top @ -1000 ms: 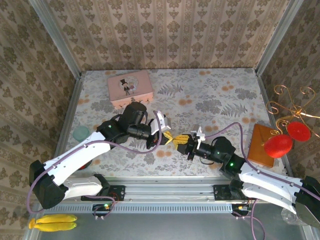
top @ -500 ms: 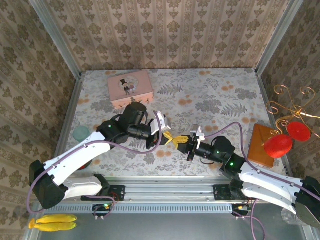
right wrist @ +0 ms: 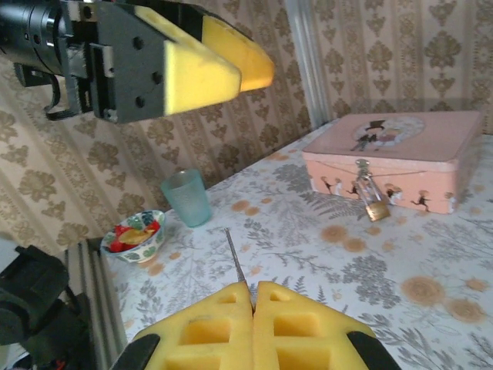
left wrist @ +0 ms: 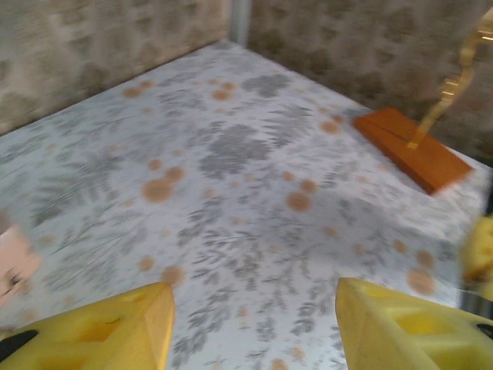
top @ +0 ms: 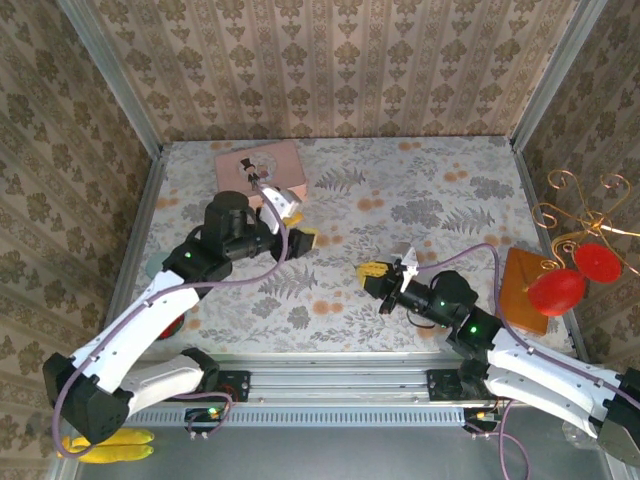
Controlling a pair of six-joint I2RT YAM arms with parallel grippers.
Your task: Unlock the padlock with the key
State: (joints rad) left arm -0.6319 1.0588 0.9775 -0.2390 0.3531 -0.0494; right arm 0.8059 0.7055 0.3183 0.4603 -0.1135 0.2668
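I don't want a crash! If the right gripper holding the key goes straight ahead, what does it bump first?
Probably the left gripper, hanging open across its line. If the key slips underneath, the table beside the teal cup. Depth is unclear.

left arm (top: 140, 320), right arm (top: 545, 372): white shells, black joints | cables (top: 478, 249): purple | left pincer (left wrist: 254, 324), right pincer (right wrist: 253, 297): yellow cut-out pads | LEDs (top: 463, 328): green

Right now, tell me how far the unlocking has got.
Done: the key is picked up, pinched in the shut right gripper with its tip sticking out. In hand: lining it up; the left gripper is open and holds nothing. Left: the padlock hangs on the front of the pink tin, apart from the key, so inserting and turning remain.
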